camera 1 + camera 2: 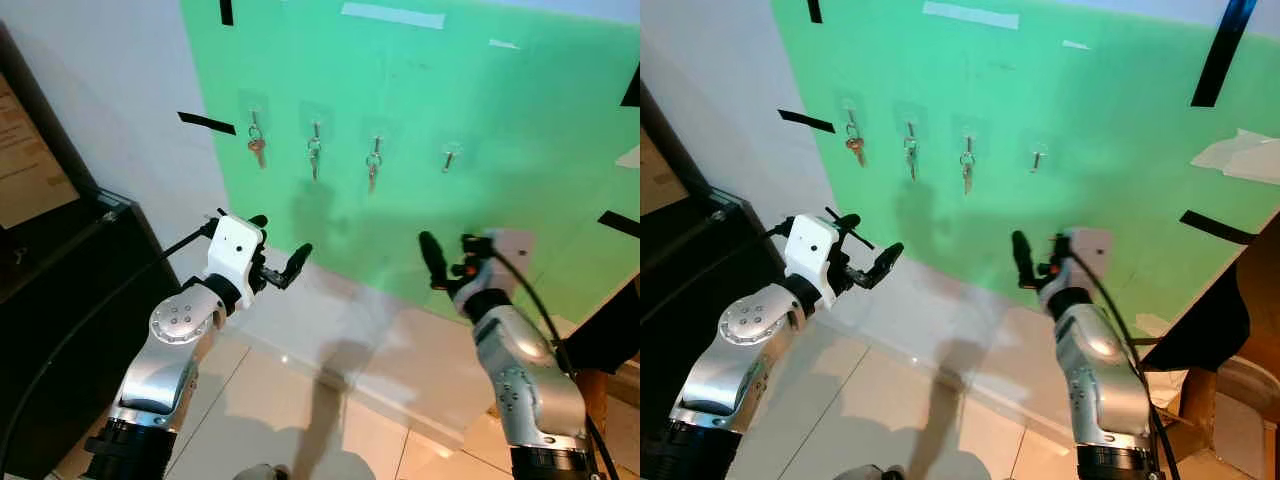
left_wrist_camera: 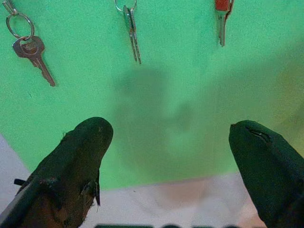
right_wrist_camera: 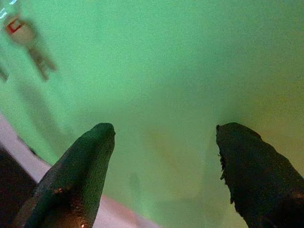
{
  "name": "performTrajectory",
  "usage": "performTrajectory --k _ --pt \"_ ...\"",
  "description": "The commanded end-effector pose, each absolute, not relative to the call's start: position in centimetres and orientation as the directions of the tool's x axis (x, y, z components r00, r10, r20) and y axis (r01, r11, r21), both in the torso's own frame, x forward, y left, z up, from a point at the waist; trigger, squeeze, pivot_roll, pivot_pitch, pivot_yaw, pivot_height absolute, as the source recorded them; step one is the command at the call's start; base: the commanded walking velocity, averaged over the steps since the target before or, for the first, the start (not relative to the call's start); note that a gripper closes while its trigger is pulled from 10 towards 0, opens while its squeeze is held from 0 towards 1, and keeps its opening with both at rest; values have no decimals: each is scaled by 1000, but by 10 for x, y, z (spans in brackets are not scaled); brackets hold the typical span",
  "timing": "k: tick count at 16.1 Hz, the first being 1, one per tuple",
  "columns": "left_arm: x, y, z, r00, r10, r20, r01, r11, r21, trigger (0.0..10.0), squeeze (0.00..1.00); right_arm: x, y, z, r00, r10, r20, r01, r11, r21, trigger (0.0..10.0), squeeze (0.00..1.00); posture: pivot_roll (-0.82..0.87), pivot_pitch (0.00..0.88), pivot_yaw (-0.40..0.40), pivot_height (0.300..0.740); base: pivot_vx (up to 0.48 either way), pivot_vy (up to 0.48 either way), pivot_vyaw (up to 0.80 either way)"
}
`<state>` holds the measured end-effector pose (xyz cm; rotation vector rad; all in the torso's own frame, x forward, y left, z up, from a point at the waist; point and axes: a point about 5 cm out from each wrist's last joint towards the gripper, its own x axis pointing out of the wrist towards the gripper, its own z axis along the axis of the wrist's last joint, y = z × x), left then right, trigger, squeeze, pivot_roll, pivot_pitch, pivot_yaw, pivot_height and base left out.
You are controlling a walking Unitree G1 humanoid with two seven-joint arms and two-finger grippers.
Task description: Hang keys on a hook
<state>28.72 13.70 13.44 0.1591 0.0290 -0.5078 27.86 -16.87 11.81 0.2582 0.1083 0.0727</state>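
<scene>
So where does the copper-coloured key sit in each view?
Left eye view: copper key, leftmost of the hanging row, upper left of centre.
Right eye view: copper key, upper left.
Left wrist view: copper key, near the upper left corner, on its ring.
Right wrist view: not in it.
Shared landmark: the green board.

A green board (image 1: 1090, 140) is fixed flat on the wall, carrying four hooks in a row; keys (image 1: 855, 148) are hanging on three, while the rightmost hook (image 1: 1037, 158) is holding none; the left gripper (image 1: 868, 255) and right gripper (image 1: 1035, 262) are hovering below, apart.
</scene>
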Motion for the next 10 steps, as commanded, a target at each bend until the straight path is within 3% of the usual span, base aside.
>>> performTrajectory --k 1,2,3,4,5,10 --pt "290 141 136 894 -444 -55 447 881 155 10000 153 280 -170 125 994 85 -64 -61 947 315 10000 1000 -119 0 46 740 0 0 0" --pt "290 143 136 907 -419 -50 422 894 150 10000 153 279 -167 124 988 130 -79 -99 944 315 10000 753 -119 0 46 740 0 0 0" --pt "291 144 135 914 -404 -50 406 902 148 10000 145 278 -164 123 982 159 -100 -128 957 260 10000 745 -129 0 45 740 0 0 0" --pt "291 146 134 919 -391 -54 394 908 144 10000 153 277 -163 119 977 158 -140 -134 978 163 10000 831 -129 0 48 740 0 0 0" --pt "291 146 133 920 -387 -59 392 908 147 10000 149 276 -162 115 976 155 -156 -137 984 116 10000 1000 -127 0 49 740 0 0 800" --pt "290 144 131 915 -397 -69 403 902 154 10000 149 267 -154 118 961 246 -128 -232 966 113 10000 1000 -147 0 66 740 0 0 800"
